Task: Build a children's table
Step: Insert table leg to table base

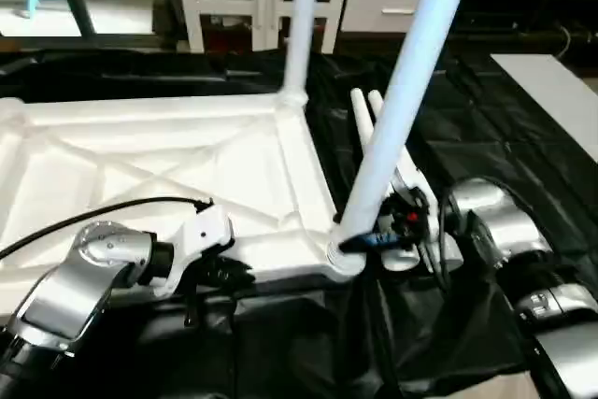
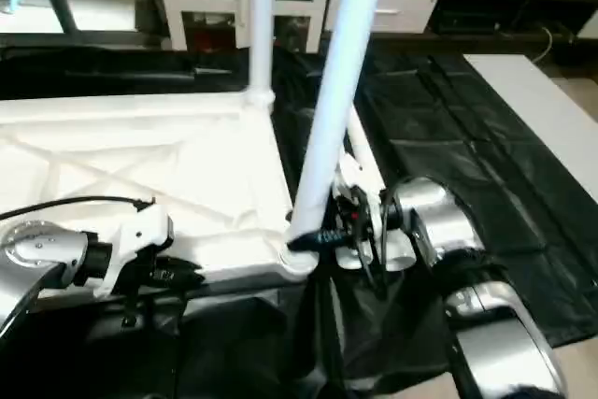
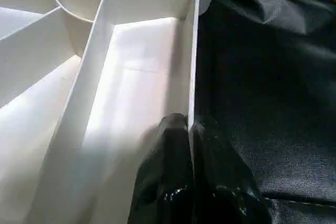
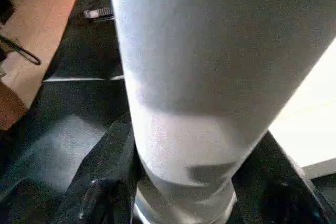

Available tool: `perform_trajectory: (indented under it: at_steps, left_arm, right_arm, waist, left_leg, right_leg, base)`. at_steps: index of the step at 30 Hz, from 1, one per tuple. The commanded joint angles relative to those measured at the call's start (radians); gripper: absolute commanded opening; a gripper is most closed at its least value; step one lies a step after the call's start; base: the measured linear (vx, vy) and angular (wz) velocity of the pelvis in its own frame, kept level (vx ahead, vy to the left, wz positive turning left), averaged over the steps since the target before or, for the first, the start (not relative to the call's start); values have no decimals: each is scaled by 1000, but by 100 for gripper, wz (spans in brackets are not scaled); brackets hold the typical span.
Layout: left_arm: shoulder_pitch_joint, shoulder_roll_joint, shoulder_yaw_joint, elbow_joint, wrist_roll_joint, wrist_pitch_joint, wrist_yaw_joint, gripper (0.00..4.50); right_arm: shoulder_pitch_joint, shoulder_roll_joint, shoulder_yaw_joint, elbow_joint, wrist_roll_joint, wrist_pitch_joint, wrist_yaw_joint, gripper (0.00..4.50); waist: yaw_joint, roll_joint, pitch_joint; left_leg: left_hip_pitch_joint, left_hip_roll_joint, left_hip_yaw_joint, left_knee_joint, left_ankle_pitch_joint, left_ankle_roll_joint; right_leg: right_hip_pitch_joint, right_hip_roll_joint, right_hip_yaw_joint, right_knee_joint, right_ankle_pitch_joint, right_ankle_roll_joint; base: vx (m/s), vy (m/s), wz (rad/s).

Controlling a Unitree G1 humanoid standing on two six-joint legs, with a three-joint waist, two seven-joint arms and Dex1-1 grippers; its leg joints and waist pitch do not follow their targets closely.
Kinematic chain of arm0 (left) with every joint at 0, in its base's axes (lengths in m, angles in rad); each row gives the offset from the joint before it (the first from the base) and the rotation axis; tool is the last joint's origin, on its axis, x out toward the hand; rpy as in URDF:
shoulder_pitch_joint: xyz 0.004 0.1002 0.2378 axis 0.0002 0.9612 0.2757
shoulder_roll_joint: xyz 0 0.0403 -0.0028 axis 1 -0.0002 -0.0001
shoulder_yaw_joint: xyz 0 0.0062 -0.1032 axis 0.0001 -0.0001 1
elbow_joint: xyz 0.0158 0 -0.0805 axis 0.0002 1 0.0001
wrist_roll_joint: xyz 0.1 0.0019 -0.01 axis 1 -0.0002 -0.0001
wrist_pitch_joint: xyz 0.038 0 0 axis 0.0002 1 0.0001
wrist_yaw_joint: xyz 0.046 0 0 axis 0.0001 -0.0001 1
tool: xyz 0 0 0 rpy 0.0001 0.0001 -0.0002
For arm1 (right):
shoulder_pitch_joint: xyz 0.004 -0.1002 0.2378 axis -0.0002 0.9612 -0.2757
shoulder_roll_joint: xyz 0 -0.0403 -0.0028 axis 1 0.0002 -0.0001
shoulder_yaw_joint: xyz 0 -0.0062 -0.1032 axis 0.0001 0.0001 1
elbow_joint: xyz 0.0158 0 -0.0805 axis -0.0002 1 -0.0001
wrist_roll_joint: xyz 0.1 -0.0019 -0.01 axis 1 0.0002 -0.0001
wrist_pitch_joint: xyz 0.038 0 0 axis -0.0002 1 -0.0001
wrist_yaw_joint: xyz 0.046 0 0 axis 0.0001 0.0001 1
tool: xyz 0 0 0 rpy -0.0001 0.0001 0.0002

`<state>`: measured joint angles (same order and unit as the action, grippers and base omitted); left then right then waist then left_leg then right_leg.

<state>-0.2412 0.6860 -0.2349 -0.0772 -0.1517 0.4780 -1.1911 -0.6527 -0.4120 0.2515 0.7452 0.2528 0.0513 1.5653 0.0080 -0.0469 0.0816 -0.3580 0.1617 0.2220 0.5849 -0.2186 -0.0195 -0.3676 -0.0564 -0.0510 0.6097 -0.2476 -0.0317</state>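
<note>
The right gripper (image 1: 381, 238) clasps the near leg (image 1: 397, 109) low at its corner socket, the leg probably leaning; the left gripper (image 3: 189, 129) pinches the tabletop (image 1: 168, 161) rim

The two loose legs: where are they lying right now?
In the head views the two loose legs lie side by side on the black sheet, just past the tabletop's right edge, behind the leaning leg that the right gripper holds.
</note>
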Motion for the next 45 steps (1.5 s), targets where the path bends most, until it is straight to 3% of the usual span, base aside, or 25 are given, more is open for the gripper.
perform_trajectory:
  at_steps: [1, 2, 3, 6, 10, 17, 22, 25, 28, 29, 31, 37, 38, 42, 45]
  left_arm:
    - [-36, -6, 74, 40, -27, -22, 50, 0]
    - [-40, -4, 71, 44, -24, -24, 54, 0]
    - [-40, -4, 71, 44, -23, -24, 55, 0]
    - [-43, -3, 70, 49, -13, -29, 62, 0]
    - [-43, -3, 69, 53, -4, -31, 73, 0]
    - [-46, -12, 61, 40, -11, -20, 79, 0]
    - [-58, -44, 62, 48, -19, -23, 97, 0]
    - [-61, -51, 60, 49, -21, -22, 96, 0]
    - [-64, -54, 47, 49, -17, -26, 87, 0]
    - [-64, -54, 47, 49, -17, -26, 87, 0]
    - [-70, -59, 39, 49, -14, -24, 88, 0]
    - [-70, -70, 46, 47, -5, -8, 115, 0]
    - [-66, -70, 49, 43, -5, -5, 117, 0]
    - [-51, -66, 57, 29, -3, 6, 118, 0]
    - [-50, -77, 56, 26, 8, 27, 141, 0]
  right_arm:
    - [136, -31, 144, 81, -119, 3, 49, 195]
    - [152, -20, 118, 113, -167, -59, 43, 195]
    - [155, -18, 111, 120, -176, -71, 40, 195]
    - [177, -8, 81, 139, -200, -118, 5, 195]
    - [212, 1, 63, 121, -149, -151, -97, 195]
    - [263, 20, 15, 116, -102, -139, -140, 195]
    - [277, 36, -46, 116, -58, -91, -173, 195]
    - [280, 34, -49, 113, -49, -87, -173, 195]
    - [293, 10, -17, 104, -68, -112, -142, 195]
    - [293, 10, -17, 104, -68, -112, -142, 195]
    - [299, -3, 10, 102, -103, -150, -135, 195]
    - [305, 19, -2, 125, -133, -197, -221, 195]
    - [307, 30, -10, 134, -133, -201, -244, 195]
    - [306, 57, -18, 156, -139, -213, -320, 195]
    - [295, 75, -28, 174, -145, -213, -401, 195]
  waist:
    - [-9, 15, -18]
    - [-10, 14, -18]
    - [-10, 13, -16]
    - [-14, 10, -21]
    - [-15, 11, -23]
    - [-17, 10, -23]
    - [-14, 12, -26]
    - [-14, 12, -26]
    - [-13, 12, -24]
    - [-12, 19, -21]
    - [-12, 17, -24]
    - [-14, 15, -24]
    - [-13, 10, -20]
    - [-15, 13, -16]
    - [-20, 13, -17]
  left_leg:
    - [24, 104, -48, -92, -240, 0]
    - [26, 103, -49, -92, -253, -5]
    - [32, 102, -49, -91, -288, -16]
    - [30, 102, -52, -94, -277, -16]
    - [28, 100, -49, -93, -247, -1]
    - [28, 98, -51, -95, -282, -6]
    - [30, 98, -45, -92, -229, 14]
    - [25, 98, -48, -92, -222, 20]
    - [29, 99, -48, -92, -246, 16]
    - [28, 99, -49, -93, -250, 13]
    - [34, 99, -47, -93, -253, 7]
    - [26, 98, -48, -93, -240, 14]
    - [26, 98, -50, -95, -263, 11]
    - [30, 100, -57, -100, -337, -16]
    - [27, 100, -62, -104, -361, -34]
  right_leg:
    - [-3, -107, 76, -87, -231, -251]
    - [-3, -108, 77, -90, -253, -247]
    - [-11, -109, 81, -96, -297, -236]
    - [-4, -105, 82, -93, -276, -233]
    - [-2, -103, 81, -89, -226, -244]
    - [-3, -103, 83, -97, -275, -227]
    - [-1, -98, 81, -89, -181, -252]
    - [3, -101, 79, -89, -191, -253]
    - [-1, -101, 80, -94, -241, -243]
    - [-2, -102, 81, -95, -246, -241]
    - [-5, -98, 80, -94, -234, -237]
    - [1, -100, 81, -92, -214, -243]
    - [-2, -102, 82, -96, -261, -234]
    - [-11, -103, 82, -107, -377, -199]
    - [-12, -104, 83, -108, -399, -183]
  base:
    - [0, 0, 0]
    - [0, 0, 0]
    - [0, 0, 0]
    - [0, 0, 0]
    - [0, 0, 0]
    - [0, 0, 0]
    - [0, 0, 0]
    - [0, 0, 0]
    - [0, 0, 0]
    - [0, 0, 0]
    - [0, 0, 0]
    - [0, 0, 0]
    - [0, 0, 0]
    - [0, 0, 0]
    - [0, 0, 0]
